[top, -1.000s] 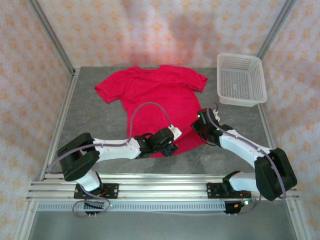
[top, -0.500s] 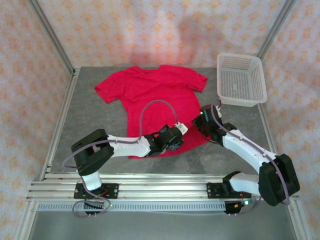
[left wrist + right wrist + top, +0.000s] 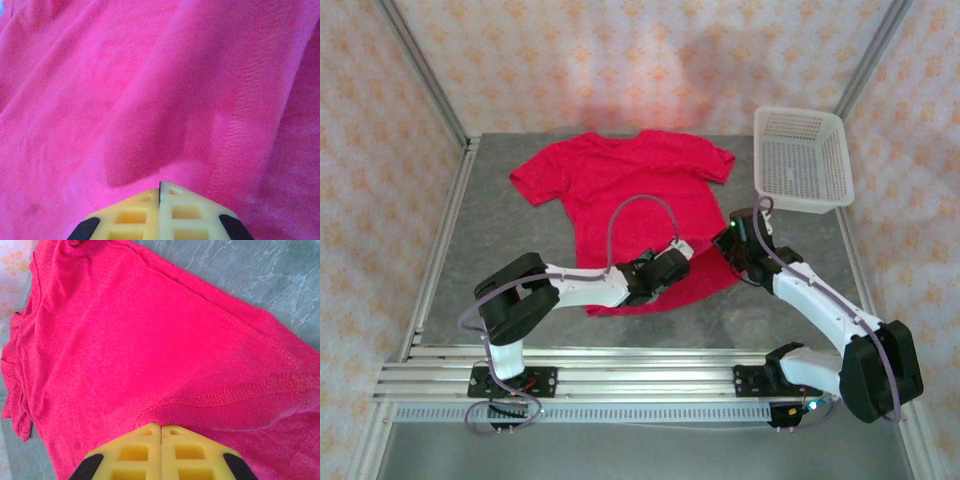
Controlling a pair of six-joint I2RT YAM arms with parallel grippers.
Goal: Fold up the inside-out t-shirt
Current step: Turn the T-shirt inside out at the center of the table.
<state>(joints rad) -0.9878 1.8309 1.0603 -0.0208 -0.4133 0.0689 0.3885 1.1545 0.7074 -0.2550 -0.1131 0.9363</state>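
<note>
The t-shirt (image 3: 630,185) lies spread on the table (image 3: 500,250), collar toward the far wall, while the left gripper (image 3: 670,268) and right gripper (image 3: 732,246), fingers pinched tight on its near hem, hold that edge, probably to carry it over for a fold.

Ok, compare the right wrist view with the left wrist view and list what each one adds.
Right wrist: grey table beyond the t-shirt, plus a stitched hem seam. Left wrist: close-up fabric with a shadowed raised fold. Both: red t-shirt cloth with yellow fingers pressed shut against it, the right gripper and the left gripper.
</note>
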